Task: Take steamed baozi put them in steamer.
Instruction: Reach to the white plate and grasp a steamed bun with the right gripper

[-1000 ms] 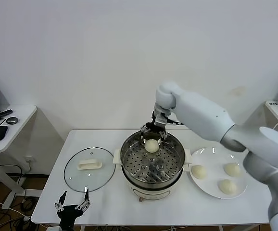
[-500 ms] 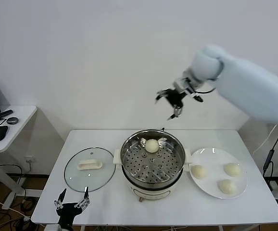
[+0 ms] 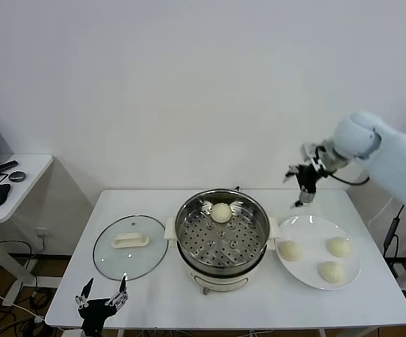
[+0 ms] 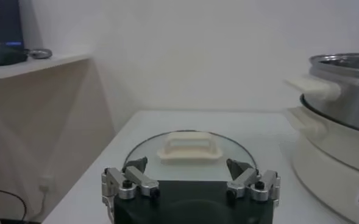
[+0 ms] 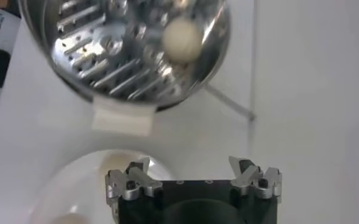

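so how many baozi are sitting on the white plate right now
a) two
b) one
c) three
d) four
c) the white plate holds three baozi, while a fourth baozi already lies on the perforated tray in the steamer.

We hold our right arm raised out to the right, its wrist bent so the right gripper (image 3: 301, 184) hangs in the air with jaws spread wide and empty, while our left gripper (image 3: 102, 300) waits low at the front-left, fingers likewise parted.
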`<act>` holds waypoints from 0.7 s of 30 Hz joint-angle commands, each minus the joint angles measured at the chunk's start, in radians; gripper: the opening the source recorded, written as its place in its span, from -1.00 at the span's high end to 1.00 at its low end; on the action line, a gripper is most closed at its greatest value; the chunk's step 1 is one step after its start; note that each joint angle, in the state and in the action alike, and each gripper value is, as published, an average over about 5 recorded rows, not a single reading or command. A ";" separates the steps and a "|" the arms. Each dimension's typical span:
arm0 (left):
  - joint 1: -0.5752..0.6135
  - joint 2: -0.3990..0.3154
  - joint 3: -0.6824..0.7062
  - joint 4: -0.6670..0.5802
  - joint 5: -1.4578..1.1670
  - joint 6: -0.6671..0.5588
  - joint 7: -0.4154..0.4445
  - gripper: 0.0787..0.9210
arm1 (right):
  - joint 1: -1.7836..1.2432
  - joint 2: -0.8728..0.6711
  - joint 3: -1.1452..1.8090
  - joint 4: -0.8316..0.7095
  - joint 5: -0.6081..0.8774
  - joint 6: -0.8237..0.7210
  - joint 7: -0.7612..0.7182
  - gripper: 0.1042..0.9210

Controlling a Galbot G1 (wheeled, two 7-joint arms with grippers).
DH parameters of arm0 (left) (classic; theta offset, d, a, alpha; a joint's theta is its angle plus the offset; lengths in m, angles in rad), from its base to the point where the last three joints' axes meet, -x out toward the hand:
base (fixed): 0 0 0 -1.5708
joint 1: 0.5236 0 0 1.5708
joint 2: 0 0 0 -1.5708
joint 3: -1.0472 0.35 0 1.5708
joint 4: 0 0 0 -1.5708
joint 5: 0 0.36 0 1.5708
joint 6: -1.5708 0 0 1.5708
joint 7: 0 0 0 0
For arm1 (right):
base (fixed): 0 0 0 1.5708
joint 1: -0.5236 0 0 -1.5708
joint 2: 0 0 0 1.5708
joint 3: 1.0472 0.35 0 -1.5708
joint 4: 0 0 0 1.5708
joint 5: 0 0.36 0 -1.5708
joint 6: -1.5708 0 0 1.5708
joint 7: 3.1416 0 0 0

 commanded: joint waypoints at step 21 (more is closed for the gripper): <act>0.020 -0.009 0.000 0.002 0.005 -0.002 0.000 -0.77 | -0.440 0.046 0.233 -0.081 -0.209 -0.025 0.079 -0.76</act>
